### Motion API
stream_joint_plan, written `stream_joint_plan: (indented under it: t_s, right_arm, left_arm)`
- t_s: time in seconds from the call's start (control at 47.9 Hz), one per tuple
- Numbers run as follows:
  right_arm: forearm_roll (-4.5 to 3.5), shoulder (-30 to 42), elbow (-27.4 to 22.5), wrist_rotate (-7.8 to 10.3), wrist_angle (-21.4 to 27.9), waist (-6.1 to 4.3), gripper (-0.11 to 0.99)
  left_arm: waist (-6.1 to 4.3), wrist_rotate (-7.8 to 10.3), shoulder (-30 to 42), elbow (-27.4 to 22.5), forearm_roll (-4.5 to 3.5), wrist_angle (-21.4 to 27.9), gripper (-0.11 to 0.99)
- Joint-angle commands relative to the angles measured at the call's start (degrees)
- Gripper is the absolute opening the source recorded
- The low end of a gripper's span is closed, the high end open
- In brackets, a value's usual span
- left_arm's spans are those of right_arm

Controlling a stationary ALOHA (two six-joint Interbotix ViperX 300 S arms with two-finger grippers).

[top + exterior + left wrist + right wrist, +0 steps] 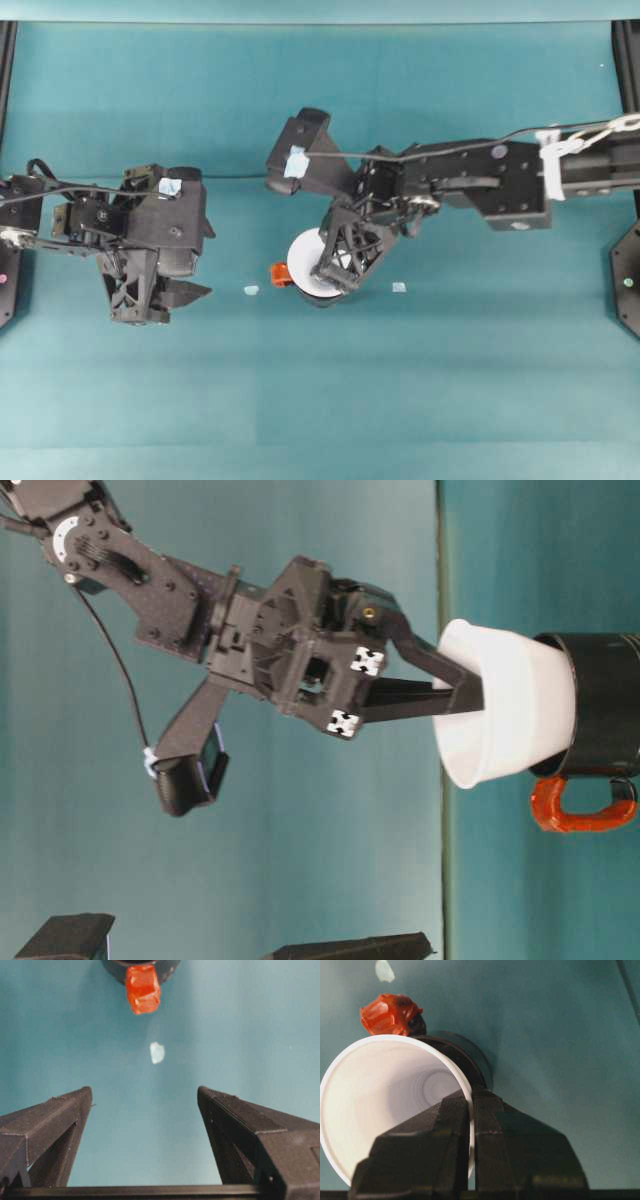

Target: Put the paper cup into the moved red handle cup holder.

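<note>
The plain white tapered paper cup [505, 705] is already partly down in the glossy black round cup holder with the red-orange handle stub [605, 705]; table-level view shows its lower part inside the holder's mouth while the wide upper part and rim stick out above. The cup looks a bit tilted there, not seated square, though I can't tell how deep the base sits. The right hand [471, 1110] is clamped on the cup's rim wall, one finger inside and one outside, pressed together on the paper. In the overhead view the holder and cup [310, 262] stand near the middle of the teal worktop [450, 380], handle stub [281, 274] pointing toward the left arm's side. The left hand [145, 1105] is spread apart, holding nothing, raised over the worktop, facing the handle stub [143, 988] from well apart; a small pale scrap [157, 1052] lies between. Judgement: task is nearly done, insertion started. Left: let the cup settle fully, let go of the rim, lift the right hand clear without dragging the cup out or tipping the holder.
</note>
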Motion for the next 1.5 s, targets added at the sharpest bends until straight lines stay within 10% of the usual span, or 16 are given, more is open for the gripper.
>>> stream_joint_plan:
  t_s: [0.0, 0.919, 1.044, 1.337, 1.483]
  right_arm:
    - [-0.09, 0.09, -0.35, -0.44, -0.70, 0.44, -0.10]
    - [0.88, 0.26, -0.79, -0.26, -1.05, 1.05, -0.06]
    - [0.88, 0.00, -0.79, -0.18, -1.05, 1.32, 0.08]
    - [0.79, -0.53, -0.79, -0.09, -0.18, 1.76, 0.84]
    - [0.79, -0.70, -0.97, 0.00, -0.53, 2.20, 0.79]
  left_arm:
    - [-0.09, 0.00, -0.62, -0.44, 0.09, -0.18, 0.93]
    - [-0.09, 0.00, -0.62, -0.44, 0.09, -0.26, 0.93]
    - [-0.09, 0.00, -0.62, -0.44, 0.18, -0.26, 0.93]
    - [-0.09, -0.09, -0.62, -0.44, 0.09, -0.26, 0.93]
    - [-0.09, 0.00, -0.62, -0.44, 0.09, -0.26, 0.93]
